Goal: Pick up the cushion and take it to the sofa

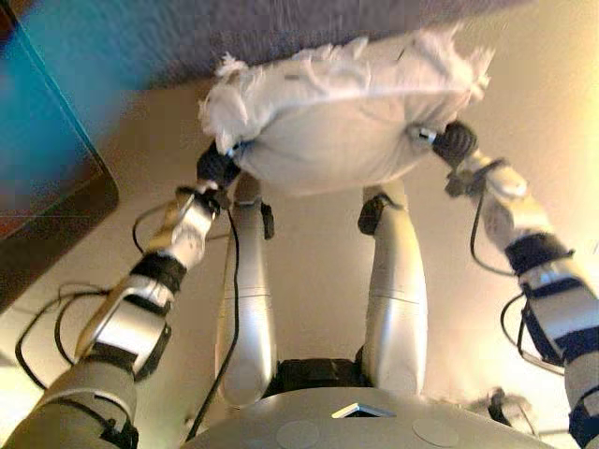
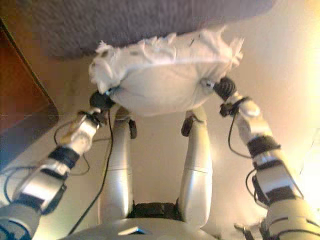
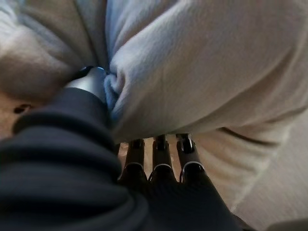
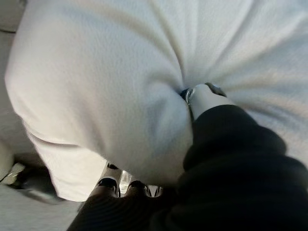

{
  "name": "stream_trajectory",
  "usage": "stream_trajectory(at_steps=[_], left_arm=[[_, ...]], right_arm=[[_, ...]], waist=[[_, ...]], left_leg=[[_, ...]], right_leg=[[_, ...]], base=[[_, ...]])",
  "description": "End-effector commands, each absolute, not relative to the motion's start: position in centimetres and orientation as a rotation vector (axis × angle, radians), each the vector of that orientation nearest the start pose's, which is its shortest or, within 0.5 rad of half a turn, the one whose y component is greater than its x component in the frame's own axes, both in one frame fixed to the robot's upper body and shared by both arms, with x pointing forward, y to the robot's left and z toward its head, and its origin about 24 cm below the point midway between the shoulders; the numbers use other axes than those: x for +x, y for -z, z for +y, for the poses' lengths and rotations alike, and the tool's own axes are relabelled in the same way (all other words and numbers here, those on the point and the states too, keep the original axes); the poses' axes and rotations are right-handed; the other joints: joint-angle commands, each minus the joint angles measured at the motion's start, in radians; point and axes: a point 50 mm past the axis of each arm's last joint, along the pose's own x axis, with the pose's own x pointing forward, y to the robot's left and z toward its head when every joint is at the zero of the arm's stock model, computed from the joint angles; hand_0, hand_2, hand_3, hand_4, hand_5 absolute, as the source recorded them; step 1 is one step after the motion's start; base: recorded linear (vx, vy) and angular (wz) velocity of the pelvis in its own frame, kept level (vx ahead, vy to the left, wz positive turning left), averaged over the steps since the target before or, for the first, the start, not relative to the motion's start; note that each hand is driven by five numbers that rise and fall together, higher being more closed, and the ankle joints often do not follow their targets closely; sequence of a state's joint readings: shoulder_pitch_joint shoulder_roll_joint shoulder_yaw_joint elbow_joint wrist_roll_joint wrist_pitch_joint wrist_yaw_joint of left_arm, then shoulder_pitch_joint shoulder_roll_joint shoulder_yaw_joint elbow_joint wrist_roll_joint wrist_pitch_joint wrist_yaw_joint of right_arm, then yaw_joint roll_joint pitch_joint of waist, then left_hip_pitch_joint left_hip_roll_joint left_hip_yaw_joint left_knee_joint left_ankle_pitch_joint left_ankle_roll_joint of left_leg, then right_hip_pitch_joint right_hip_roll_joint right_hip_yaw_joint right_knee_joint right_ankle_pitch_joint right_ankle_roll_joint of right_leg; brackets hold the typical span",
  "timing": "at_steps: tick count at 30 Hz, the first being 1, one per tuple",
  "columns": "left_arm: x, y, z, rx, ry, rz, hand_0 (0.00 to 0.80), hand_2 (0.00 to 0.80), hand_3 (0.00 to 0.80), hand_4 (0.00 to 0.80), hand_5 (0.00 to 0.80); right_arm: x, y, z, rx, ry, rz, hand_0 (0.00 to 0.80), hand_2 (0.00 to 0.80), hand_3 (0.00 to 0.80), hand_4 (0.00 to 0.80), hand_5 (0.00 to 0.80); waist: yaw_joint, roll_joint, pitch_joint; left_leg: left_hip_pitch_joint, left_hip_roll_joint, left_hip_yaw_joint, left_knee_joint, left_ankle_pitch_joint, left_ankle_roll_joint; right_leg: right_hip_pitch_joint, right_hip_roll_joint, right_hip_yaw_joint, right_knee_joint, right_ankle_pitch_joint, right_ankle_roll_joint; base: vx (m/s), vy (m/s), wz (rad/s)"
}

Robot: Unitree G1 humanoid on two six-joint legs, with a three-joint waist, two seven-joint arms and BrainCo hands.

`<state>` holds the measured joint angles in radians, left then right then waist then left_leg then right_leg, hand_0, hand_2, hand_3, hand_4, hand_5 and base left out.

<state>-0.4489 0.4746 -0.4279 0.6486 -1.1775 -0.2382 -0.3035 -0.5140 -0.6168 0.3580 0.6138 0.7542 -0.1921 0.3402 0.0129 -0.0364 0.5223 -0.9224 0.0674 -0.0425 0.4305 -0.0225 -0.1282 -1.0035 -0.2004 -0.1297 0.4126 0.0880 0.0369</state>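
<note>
A white cushion (image 1: 346, 112) with frayed, tufted edges is held up off the floor between my two hands. My left hand (image 1: 217, 168) grips its left end. In the left wrist view the thumb (image 3: 89, 84) digs into the cushion (image 3: 202, 72) and the fingers (image 3: 161, 154) curl under it. My right hand (image 1: 454, 142) grips the right end. In the right wrist view its thumb (image 4: 202, 98) presses a dent into the cushion (image 4: 96, 86) and its fingers (image 4: 115, 185) sit beneath it.
A grey textured surface (image 1: 234, 37), a rug or a sofa, lies just beyond the cushion. A dark piece of furniture with a reddish-brown top (image 1: 47, 178) stands at the left. Pale floor (image 1: 552, 112) lies to the right and under the cushion.
</note>
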Motion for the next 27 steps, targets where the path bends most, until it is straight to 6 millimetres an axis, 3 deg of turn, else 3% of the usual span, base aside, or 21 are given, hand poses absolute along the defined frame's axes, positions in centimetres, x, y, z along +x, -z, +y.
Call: stream_trajectory(at_steps=[1, 6, 7, 8, 9, 12, 19, 23, 27], left_arm=[[32.2, -10.2, 15.1, -0.591, 0.504, -0.296, 0.800, 0.800, 0.800, 0.800, 0.800], [29.7, -9.2, 16.4, -0.608, 0.478, -0.328, 0.800, 0.800, 0.800, 0.800, 0.800], [29.1, -9.0, 16.7, -0.607, 0.464, -0.334, 0.800, 0.800, 0.800, 0.800, 0.800], [28.0, -8.1, 16.8, -0.521, 0.442, -0.328, 0.800, 0.800, 0.800, 0.800, 0.800], [27.4, -6.5, 17.0, -0.541, 0.424, -0.256, 0.800, 0.800, 0.800, 0.800, 0.800], [25.2, -5.6, 18.4, -0.518, 0.441, -0.377, 0.800, 0.800, 0.800, 0.800, 0.800], [22.3, -9.0, 18.0, -0.546, 0.443, -0.498, 0.800, 0.800, 0.800, 0.800, 0.800], [22.1, -11.1, 17.8, -0.571, 0.464, -0.578, 0.800, 0.800, 0.800, 0.800, 0.800], [22.2, -13.0, 17.8, -0.538, 0.459, -0.650, 0.800, 0.800, 0.800, 0.800, 0.800]], right_arm=[[32.1, -12.0, -17.5, 0.003, -0.601, -0.287, 0.800, 0.800, 0.800, 0.800, 0.800], [29.3, -11.0, -17.6, 0.039, -0.646, -0.330, 0.800, 0.800, 0.800, 0.800, 0.800], [28.7, -10.9, -17.6, 0.042, -0.657, -0.337, 0.800, 0.800, 0.800, 0.800, 0.800], [27.9, -10.9, -17.4, 0.070, -0.654, -0.353, 0.800, 0.800, 0.800, 0.800, 0.800], [27.4, -10.8, -17.5, 0.082, -0.651, -0.370, 0.800, 0.800, 0.800, 0.800, 0.800], [26.1, -10.3, -17.8, 0.101, -0.658, -0.419, 0.800, 0.800, 0.800, 0.800, 0.800], [22.9, -13.1, -16.2, 0.182, -0.681, -0.596, 0.800, 0.800, 0.800, 0.800, 0.800], [22.3, -15.0, -16.1, 0.186, -0.652, -0.698, 0.800, 0.800, 0.800, 0.800, 0.800], [21.7, -16.6, -16.2, 0.172, -0.586, -0.786, 0.800, 0.800, 0.800, 0.800, 0.800]], waist=[[-0.003, 0.029, -0.002], [0.009, 0.014, -0.002], [0.013, 0.015, -0.025], [0.026, 0.010, -0.059], [0.033, 0.008, -0.078], [0.037, 0.008, -0.138], [0.061, 0.015, -0.345], [0.064, 0.013, -0.403], [0.047, 0.009, -0.441]], left_leg=[[0.141, -0.012, 0.059, -0.094, 0.063, 0.029], [0.390, -0.020, 0.088, -0.154, 0.037, 0.047], [0.434, -0.023, 0.088, -0.164, 0.030, 0.053], [0.475, -0.025, 0.085, -0.176, 0.024, 0.057], [0.503, -0.025, 0.083, -0.188, 0.022, 0.059], [0.623, -0.026, 0.081, -0.244, 0.017, 0.069], [0.868, -0.020, 0.053, -0.379, 0.013, 0.080], [0.947, -0.022, 0.048, -0.424, 0.001, 0.090], [0.996, -0.028, 0.020, -0.465, -0.005, 0.105]], right_leg=[[0.199, -0.038, -0.048, -0.089, 0.010, 0.109], [0.455, -0.044, -0.077, -0.159, -0.006, 0.119], [0.500, -0.046, -0.077, -0.167, -0.014, 0.119], [0.550, -0.049, -0.084, -0.179, -0.021, 0.122], [0.579, -0.051, -0.089, -0.186, -0.025, 0.123], [0.708, -0.054, -0.103, -0.222, -0.037, 0.122], [0.975, -0.030, -0.109, -0.338, -0.063, 0.110], [1.047, -0.027, -0.104, -0.364, -0.072, 0.113], [1.075, -0.007, -0.046, -0.358, -0.080, 0.112]], base=[[0.069, -0.017, 0.07], [0.105, -0.031, 0.04], [0.163, -0.067, 0.03], [0.173, -0.097, 0.02], [0.174, -0.101, 0.06], [0.213, -0.018, 0.14], [0.286, -0.007, 0.10], [0.120, -0.005, 0.14], [0.049, -0.046, 0.08]])
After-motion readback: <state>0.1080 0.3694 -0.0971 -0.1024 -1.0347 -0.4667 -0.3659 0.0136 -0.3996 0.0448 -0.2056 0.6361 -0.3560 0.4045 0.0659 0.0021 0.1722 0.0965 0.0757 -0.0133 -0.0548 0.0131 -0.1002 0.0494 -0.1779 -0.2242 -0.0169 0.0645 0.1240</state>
